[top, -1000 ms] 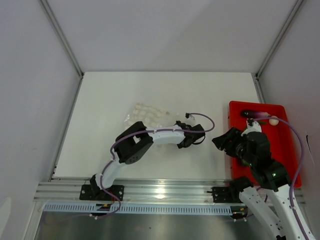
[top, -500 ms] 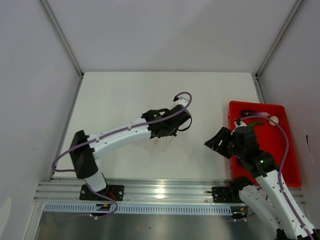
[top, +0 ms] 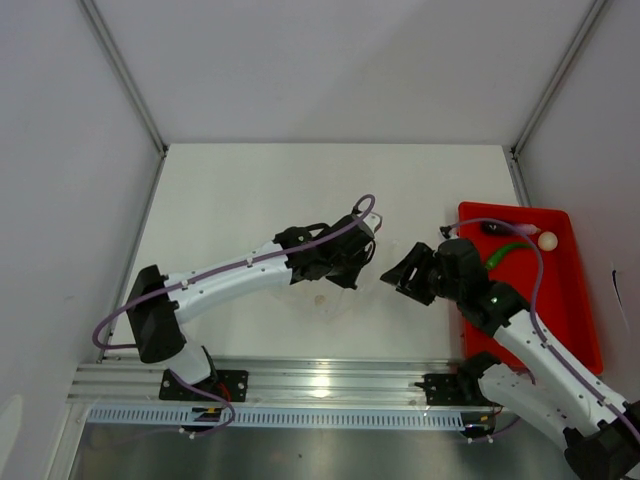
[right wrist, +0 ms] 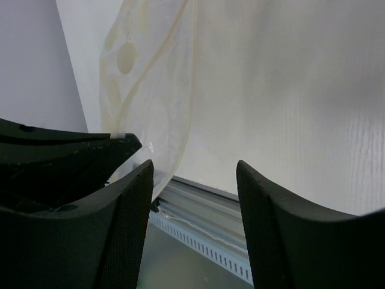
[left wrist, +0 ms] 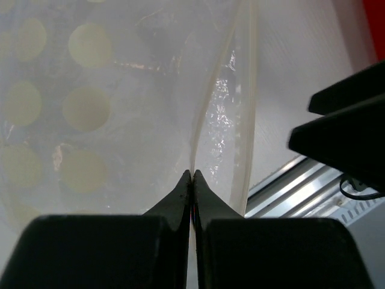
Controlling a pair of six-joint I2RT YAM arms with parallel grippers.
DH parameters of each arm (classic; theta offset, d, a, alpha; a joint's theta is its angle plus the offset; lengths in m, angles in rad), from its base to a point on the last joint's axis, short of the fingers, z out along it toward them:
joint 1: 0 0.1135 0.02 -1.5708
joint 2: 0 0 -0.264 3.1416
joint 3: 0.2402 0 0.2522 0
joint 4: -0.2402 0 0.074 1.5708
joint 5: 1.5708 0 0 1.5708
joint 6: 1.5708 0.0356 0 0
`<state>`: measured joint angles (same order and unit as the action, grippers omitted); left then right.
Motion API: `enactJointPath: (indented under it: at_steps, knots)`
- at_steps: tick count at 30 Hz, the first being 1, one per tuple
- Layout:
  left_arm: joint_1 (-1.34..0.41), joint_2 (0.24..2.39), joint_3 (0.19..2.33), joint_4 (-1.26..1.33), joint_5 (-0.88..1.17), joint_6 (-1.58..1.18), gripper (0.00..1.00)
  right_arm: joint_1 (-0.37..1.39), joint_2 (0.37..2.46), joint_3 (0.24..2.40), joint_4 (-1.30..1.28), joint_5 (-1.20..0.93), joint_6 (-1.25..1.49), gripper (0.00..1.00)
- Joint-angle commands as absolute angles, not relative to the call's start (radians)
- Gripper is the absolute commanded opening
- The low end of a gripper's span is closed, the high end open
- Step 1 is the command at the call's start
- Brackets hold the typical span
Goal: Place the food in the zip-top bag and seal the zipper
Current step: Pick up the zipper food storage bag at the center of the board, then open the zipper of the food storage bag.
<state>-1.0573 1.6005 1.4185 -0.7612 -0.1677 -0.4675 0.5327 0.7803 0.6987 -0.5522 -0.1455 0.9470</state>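
My left gripper [top: 352, 268] is shut on the mouth edge of the clear zip-top bag [top: 333, 300] and holds it up over the table's middle. In the left wrist view the gripper [left wrist: 192, 174] pinches the zipper strip [left wrist: 207, 108], and the bag [left wrist: 90, 114] shows pale round dots. My right gripper [top: 400, 276] is open and empty just right of the bag; in its own view the gripper [right wrist: 194, 165] faces the bag [right wrist: 150, 78]. The whitish ball [top: 547, 240], long green piece [top: 506, 252] and purple piece [top: 497, 228] lie in the red tray [top: 565, 310]. The round green piece is hidden.
The red tray stands at the table's right edge, behind my right arm. The aluminium rail [top: 330, 385] runs along the near edge. Grey walls enclose the table on the left, back and right.
My left arm stretched out and raised the bag over the table's middle. My right gripper swung left from the tray to beside the bag.
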Motion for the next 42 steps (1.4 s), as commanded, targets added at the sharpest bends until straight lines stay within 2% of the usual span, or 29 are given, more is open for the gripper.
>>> enactJointPath:
  at_steps: [1,7,11,20,21,23,27,29,32,36,39,40,42]
  knots:
    - [-1.052,1.565,1.414,-0.698,-0.084,-0.483,0.01,0.569,0.833,0.735,-0.447,-0.084,0.994,0.59]
    - [-1.052,1.566,1.451,-0.687,-0.057,-0.486,0.01,0.591,0.907,0.726,-0.374,-0.072,0.993,0.57]
    - [-1.052,1.575,1.491,-0.689,-0.038,-0.495,0.01,0.592,0.94,0.732,-0.371,-0.057,0.971,0.5]
    - [-1.003,1.575,1.592,-0.667,0.038,-0.505,0.0,0.592,0.992,0.693,-0.301,-0.024,0.913,0.2]
    - [-0.997,1.586,1.6,-0.672,0.041,-0.505,0.01,0.592,1.02,0.701,-0.296,-0.028,0.893,0.1]
    - [-0.977,1.595,1.627,-0.698,0.02,-0.505,0.0,0.592,1.046,0.727,-0.331,0.0,0.864,0.0]
    - [-0.927,1.571,1.618,-0.744,-0.07,-0.523,0.01,0.577,1.075,0.808,-0.526,0.139,0.769,0.0]
    - [-0.887,1.54,1.583,-0.716,-0.072,-0.523,0.01,0.528,1.068,0.827,-0.557,0.14,0.71,0.0]
    - [-0.856,1.502,1.548,-0.675,-0.037,-0.515,0.01,0.451,1.049,0.819,-0.554,0.068,0.649,0.0]
    - [-0.859,1.534,1.56,-0.646,0.101,-0.54,0.01,0.434,1.081,0.834,-0.499,-0.076,0.597,0.0]
    - [-0.876,1.571,1.552,-0.612,0.136,-0.569,0.0,0.436,1.143,0.868,-0.489,-0.117,0.58,0.09]
    - [-0.877,1.591,1.562,-0.615,0.14,-0.577,0.01,0.434,1.163,0.889,-0.5,-0.118,0.572,0.22]
    - [-0.877,1.597,1.571,-0.614,0.133,-0.601,0.01,0.436,1.172,0.911,-0.523,-0.115,0.563,0.33]
